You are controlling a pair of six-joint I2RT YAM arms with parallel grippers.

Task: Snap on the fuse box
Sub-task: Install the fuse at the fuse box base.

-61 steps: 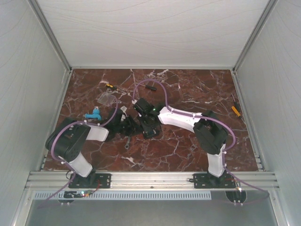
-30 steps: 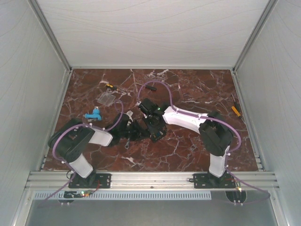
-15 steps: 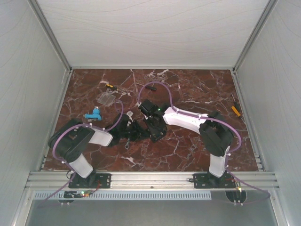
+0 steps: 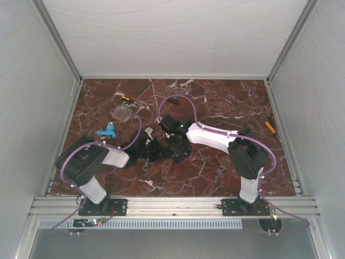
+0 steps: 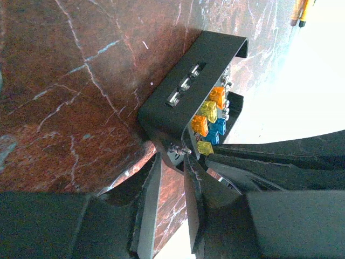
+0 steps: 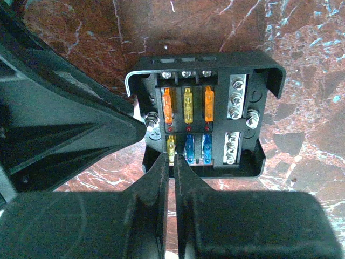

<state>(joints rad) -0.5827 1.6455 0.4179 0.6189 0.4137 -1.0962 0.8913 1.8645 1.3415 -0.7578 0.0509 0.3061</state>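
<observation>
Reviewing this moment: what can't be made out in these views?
Top view: the fuse box is mostly hidden under the left arm and right arm.
Right wrist view: whether the right fingers pinch the yellow fuse; their tips cover it.
Top view: the clear cover is too small to show its clips.
Left wrist view: glare washes out part of the area beyond the box.

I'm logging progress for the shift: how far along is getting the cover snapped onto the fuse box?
Done: nothing snapped yet; the fuse box sits open, fuses showing. In hand: the left gripper pinches one wall of it, and the right gripper is shut at its edge. Left: the clear cover lies apart, far left, and must be fetched and pressed on.
</observation>
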